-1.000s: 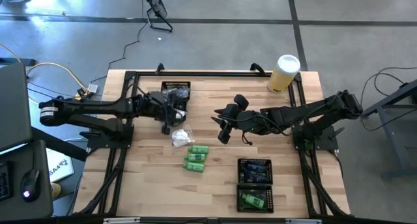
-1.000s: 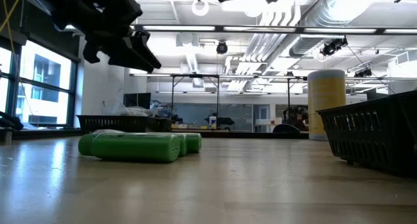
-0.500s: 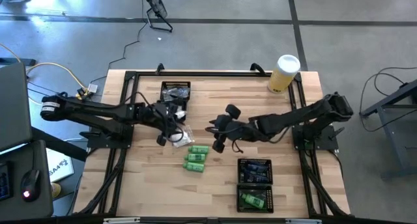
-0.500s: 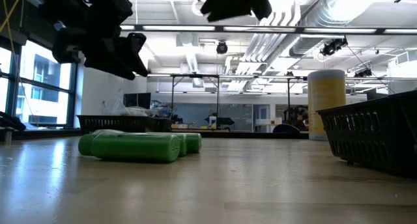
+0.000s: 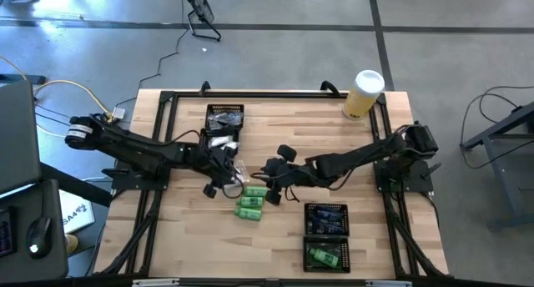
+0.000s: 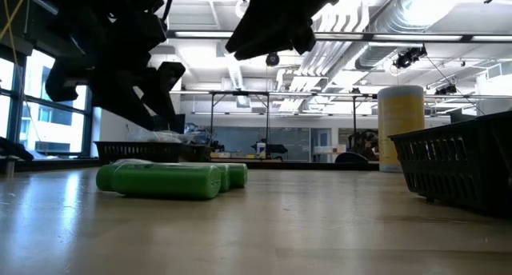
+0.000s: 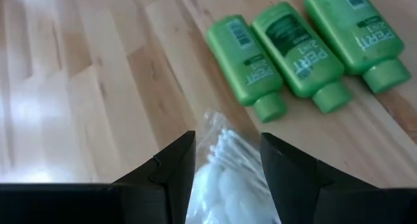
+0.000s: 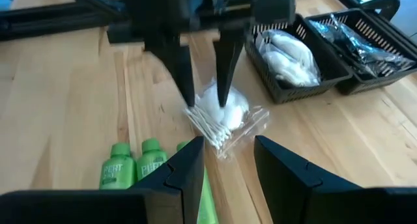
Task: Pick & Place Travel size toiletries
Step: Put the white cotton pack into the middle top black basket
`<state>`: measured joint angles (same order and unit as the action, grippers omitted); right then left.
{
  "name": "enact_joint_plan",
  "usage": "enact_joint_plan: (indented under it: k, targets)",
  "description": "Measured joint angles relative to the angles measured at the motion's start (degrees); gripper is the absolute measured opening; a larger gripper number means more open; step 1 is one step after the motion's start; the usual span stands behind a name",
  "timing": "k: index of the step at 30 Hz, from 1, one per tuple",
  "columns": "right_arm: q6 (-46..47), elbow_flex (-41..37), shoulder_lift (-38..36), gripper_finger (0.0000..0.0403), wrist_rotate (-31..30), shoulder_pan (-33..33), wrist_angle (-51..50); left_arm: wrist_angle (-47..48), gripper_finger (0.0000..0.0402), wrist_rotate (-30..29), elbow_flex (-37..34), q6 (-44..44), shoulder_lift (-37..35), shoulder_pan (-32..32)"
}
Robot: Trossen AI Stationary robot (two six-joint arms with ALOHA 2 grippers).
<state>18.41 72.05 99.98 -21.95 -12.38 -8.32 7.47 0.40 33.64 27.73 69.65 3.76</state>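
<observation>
Toiletries: three green bottles [image 5: 250, 202] lie side by side mid-table, caps toward the clear packet [image 7: 225, 175] of cotton swabs and pads, which sits just beside them at their 10 o'clock in the high view.

Left gripper [image 7: 225, 160] is down over that packet, fingers parted, one on each side of it. Right wrist view shows the same: the two fingers straddle the packet from above. Can't tell if the tips touch the plastic; not clamped.

Right gripper [image 8: 228, 160] hangs above the green bottles, at roughly 3 o'clock of the packet, fingers apart, nothing between them. One bottle sits directly under its fingers in its wrist view.

Back tray [image 5: 224, 120] at 12 o'clock of the packet holds a white packet and dark wrapped items. Front tray [image 5: 325, 235] at 4 o'clock of the bottles holds dark items in one compartment, one green bottle in the nearer one.

Yellow cylinder [image 5: 364, 95] with white lid stands at the table's 1 o'clock corner, well apart.
</observation>
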Motion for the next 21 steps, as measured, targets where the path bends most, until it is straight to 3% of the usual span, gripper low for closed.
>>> enact_joint_plan:
  k: [7,15,21]
  targets:
    - [-0.2,0.01,-0.02,0.0128,-0.26,0.0,0.46,-4.05,0.0166,-0.41,0.01,-1.05,2.34,2.04]
    - [-0.6,0.01,-0.02,0.0128,-0.38,0.01,0.36,-2.22,0.0166,-5.07,0.01,-4.83,2.36,2.15]
    - [-2.12,0.01,-0.04,0.0128,-0.01,0.01,0.2,0.86,0.0166,-9.97,0.01,-9.39,2.13,6.05]
